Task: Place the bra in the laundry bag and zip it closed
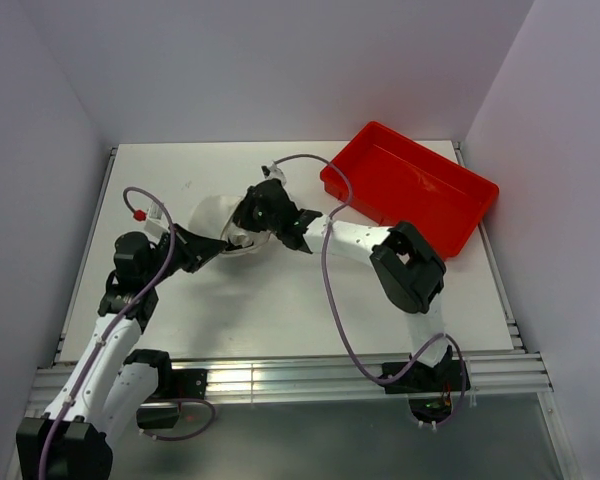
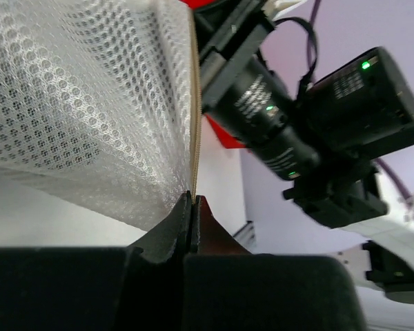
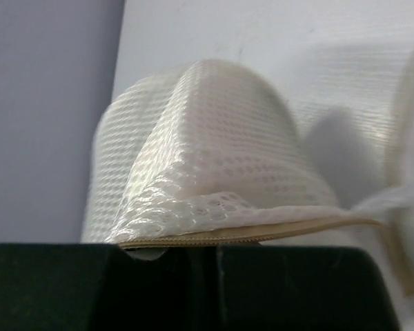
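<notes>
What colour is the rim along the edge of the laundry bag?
Tan rim on the whitish mesh laundry bag; best seen in the right wrist view.

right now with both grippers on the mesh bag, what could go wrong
1. The left gripper pinches only the thin tan rim of the laundry bag; a pull from the other side could slip it free.
2. The right gripper sits very close to the left one at the same bag, so the two may collide.
3. The bra shows in the bag's open mouth; if it is not fully inside, zipping could snag it.
</notes>
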### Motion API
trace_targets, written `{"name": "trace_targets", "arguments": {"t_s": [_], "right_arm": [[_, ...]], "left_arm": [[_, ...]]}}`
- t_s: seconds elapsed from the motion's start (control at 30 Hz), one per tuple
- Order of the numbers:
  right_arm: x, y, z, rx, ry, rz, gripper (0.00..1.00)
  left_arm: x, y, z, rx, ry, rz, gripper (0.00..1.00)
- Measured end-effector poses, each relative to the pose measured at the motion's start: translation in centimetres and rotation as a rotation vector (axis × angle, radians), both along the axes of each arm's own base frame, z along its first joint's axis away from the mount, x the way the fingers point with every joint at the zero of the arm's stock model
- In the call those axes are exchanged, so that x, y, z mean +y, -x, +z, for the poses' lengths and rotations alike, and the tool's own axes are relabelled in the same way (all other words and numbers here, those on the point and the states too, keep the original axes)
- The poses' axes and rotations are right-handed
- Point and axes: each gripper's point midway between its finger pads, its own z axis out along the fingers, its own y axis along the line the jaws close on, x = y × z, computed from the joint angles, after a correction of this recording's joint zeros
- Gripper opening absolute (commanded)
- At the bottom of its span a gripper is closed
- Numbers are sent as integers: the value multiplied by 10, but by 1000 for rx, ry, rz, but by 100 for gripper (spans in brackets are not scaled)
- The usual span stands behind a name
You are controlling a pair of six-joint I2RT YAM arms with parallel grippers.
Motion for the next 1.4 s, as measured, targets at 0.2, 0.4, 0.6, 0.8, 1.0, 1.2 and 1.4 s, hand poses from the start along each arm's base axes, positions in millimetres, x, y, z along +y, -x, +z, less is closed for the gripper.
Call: {"name": "trace_targets", "arguments": {"t_s": [0.2,0.4,0.6,0.8,1.0,1.2,1.4], "right_arm": [[-8,-5,-8,-34,78,-165,0],[-48,0,-31,-86,221,-256,48],[-81,13,-23,-138,330,-238,73],[-82,23,5,-185,337,-150,93],[-102,35,45,-203,264,-45,96],[-139,40,54,-190,151,-15,87],[-232,55,-51,48,102,-279,93]], "left_arm": [[-14,11,12,45,130,-36,0],[-13,15,-3,78,136,-22,0],[-13,22,-36,127,152,-13,0],[-10,18,-33,92,165,2,0],[-6,12,-29,63,167,18,0],[-4,8,-32,69,167,26,0],[-3,7,-30,46,156,25,0]]}}
